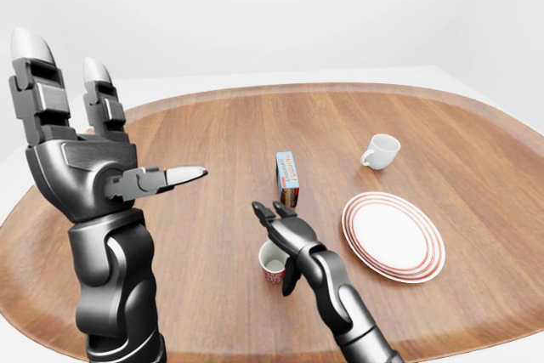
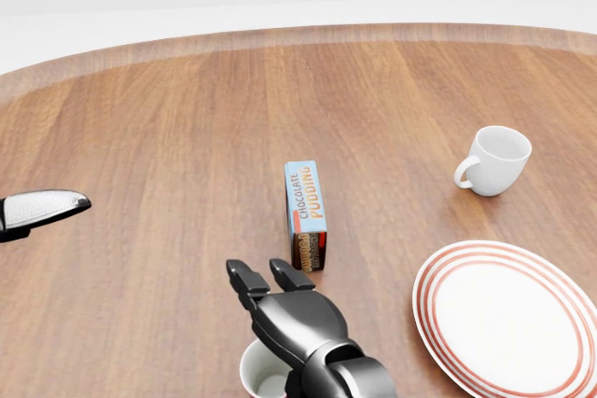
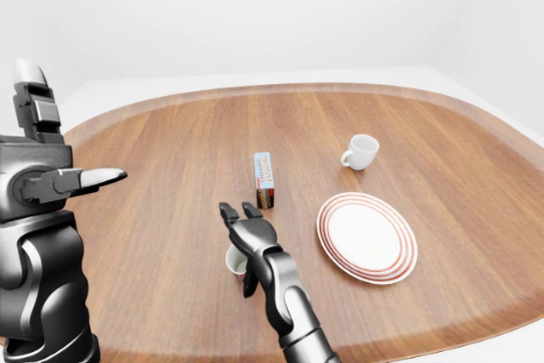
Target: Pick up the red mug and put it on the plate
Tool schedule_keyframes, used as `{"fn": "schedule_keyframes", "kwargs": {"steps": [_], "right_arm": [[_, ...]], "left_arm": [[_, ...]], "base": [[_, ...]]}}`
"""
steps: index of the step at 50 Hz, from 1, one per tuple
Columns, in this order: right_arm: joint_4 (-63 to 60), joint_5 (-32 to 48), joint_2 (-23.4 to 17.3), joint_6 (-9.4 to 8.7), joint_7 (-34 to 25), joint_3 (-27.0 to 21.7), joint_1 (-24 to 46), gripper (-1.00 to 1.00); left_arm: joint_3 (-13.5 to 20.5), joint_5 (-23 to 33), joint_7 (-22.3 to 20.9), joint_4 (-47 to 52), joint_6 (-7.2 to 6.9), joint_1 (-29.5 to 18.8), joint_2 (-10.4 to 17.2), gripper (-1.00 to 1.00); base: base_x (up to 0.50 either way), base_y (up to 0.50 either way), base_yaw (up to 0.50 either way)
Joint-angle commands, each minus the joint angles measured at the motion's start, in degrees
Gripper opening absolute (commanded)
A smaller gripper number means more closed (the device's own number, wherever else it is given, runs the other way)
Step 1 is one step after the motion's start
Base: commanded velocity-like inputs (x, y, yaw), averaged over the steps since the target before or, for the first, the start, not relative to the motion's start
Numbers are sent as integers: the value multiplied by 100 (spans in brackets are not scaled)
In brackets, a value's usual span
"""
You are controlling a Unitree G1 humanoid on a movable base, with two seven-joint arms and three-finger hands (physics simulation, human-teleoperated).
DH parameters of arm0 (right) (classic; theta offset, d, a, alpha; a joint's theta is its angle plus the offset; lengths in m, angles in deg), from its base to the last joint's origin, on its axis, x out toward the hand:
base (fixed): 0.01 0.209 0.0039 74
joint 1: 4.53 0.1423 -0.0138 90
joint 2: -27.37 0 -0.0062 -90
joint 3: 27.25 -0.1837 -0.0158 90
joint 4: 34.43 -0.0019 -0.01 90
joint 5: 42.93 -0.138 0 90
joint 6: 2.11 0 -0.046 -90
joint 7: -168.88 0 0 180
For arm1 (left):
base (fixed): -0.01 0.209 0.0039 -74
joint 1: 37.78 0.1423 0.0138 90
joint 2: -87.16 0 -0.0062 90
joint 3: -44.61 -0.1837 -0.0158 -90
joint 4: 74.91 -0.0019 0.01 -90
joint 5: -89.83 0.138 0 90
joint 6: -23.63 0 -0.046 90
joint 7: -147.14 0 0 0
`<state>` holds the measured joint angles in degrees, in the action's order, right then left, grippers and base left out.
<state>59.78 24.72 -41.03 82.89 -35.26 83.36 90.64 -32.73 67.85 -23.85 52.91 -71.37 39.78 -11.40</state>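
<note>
Where it shows, red mug [image 1: 272, 266] stands upright.

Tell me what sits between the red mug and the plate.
The right hand: in the left-eye view, it sits between the red mug and the plate.

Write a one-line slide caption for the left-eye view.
Right hand open above the red mug, plate and white mug to its right, left hand raised open.

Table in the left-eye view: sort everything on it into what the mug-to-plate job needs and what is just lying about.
Needed for the job:
red mug, under the right hand
plate, white with red rings

Just lying about:
white mug
chocolate pudding box
left hand, raised, open, holding nothing
</note>
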Motion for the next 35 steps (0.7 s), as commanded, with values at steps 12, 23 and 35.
{"fn": "schedule_keyframes", "kwargs": {"steps": [12,23,35], "right_arm": [[482,-20,50,0,309,-45,85,100],[898,-60,75,0,477,-74,205,100],[1302,-92,93,0,634,-120,324,100]], "left_arm": [[-24,10,4,8,0,4,-15,100],[-19,21,-8,-2,0,12,-15,100],[2,9,-17,-10,0,14,-7,100]], "base": [[0,0,0],[0,0,0],[0,0,0]]}}
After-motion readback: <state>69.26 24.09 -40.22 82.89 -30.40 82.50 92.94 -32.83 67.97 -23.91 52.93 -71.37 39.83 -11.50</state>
